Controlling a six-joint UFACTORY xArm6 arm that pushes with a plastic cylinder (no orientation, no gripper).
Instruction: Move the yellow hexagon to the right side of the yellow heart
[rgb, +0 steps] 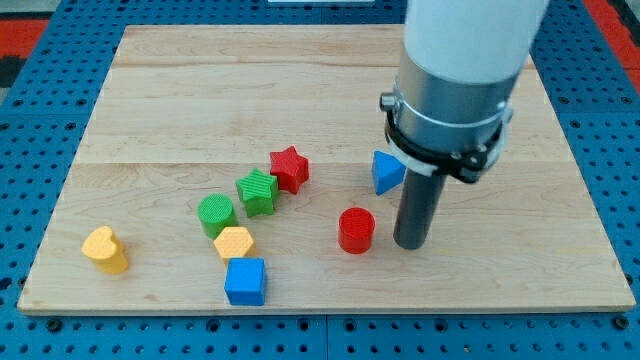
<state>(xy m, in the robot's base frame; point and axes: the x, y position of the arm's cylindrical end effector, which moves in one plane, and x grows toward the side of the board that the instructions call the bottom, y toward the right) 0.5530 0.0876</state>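
The yellow hexagon (234, 242) lies near the board's bottom edge, left of centre, just below the green cylinder (215, 214) and above the blue cube (245, 280). The yellow heart (105, 249) sits well to its left, near the board's bottom-left corner. My tip (411, 243) rests on the board right of centre, just right of the red cylinder (356, 229) and far to the right of the hexagon.
A green star (258, 191) and a red star (289, 168) lie in a diagonal row up-right of the green cylinder. A blue triangle (386, 172) sits beside the rod, partly behind the arm. The wooden board (150, 100) lies on a blue pegboard.
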